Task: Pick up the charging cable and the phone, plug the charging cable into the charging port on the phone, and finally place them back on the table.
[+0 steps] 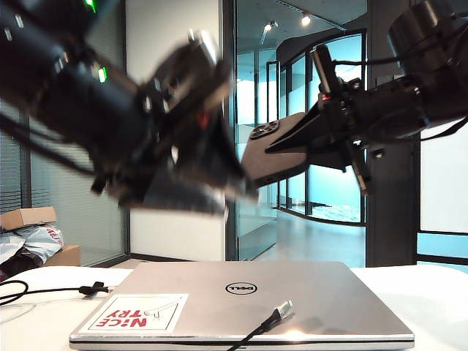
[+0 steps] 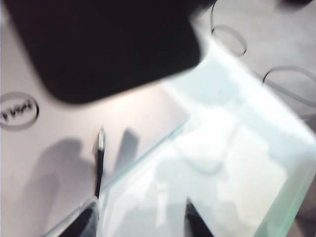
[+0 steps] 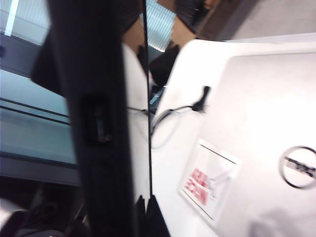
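Observation:
My right gripper (image 1: 292,142) is shut on the black phone (image 1: 274,150) and holds it in the air above the laptop, camera cluster up. In the right wrist view the phone (image 3: 98,74) is a dark slab running away from the shut right gripper (image 3: 146,217), with a small dark slot, perhaps the charging port (image 3: 97,121). The charging cable's silver plug (image 1: 282,307) lies loose on the laptop lid, and its tie band (image 1: 93,289) rests on the table (image 1: 439,292). My left gripper (image 1: 219,186) is blurred, in the air left of the phone. The open left gripper (image 2: 140,219) holds nothing; the plug (image 2: 100,140) lies beyond it.
A closed silver Dell laptop (image 1: 241,300) with a red-and-white sticker (image 1: 135,313) fills the table's middle. Cable loops (image 2: 229,39) lie on the white top beside it. Cardboard boxes (image 1: 29,217) and bags sit behind the table at the far left.

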Action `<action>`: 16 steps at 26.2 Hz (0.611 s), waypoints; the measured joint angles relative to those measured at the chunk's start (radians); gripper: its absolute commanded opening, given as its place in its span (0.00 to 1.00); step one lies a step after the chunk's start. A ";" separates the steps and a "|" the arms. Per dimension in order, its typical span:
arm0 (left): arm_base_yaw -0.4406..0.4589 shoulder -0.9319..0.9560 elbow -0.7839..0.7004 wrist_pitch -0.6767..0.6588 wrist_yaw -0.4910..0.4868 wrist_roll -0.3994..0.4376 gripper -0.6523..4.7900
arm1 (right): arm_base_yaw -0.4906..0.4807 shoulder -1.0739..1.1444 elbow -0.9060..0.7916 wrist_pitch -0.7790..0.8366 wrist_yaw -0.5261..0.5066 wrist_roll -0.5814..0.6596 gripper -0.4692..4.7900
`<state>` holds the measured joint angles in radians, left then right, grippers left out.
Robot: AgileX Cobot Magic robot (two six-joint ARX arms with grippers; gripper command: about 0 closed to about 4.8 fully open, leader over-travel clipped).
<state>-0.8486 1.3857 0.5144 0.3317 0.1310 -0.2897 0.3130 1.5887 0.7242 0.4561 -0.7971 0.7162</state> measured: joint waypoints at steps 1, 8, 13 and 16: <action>0.000 0.016 0.000 0.001 0.000 0.002 0.51 | -0.004 -0.015 0.000 -0.033 0.007 -0.016 0.08; 0.000 0.152 0.002 0.070 0.000 0.076 0.51 | -0.033 -0.114 0.000 -0.160 0.029 -0.081 0.08; 0.000 0.234 0.035 0.076 0.000 0.117 0.51 | -0.033 -0.119 0.000 -0.166 0.028 -0.082 0.08; 0.000 0.317 0.079 0.077 0.000 0.149 0.51 | -0.035 -0.119 0.000 -0.172 0.027 -0.082 0.08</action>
<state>-0.8486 1.7023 0.5930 0.4088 0.1310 -0.1410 0.2779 1.4700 0.7246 0.2840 -0.7704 0.6346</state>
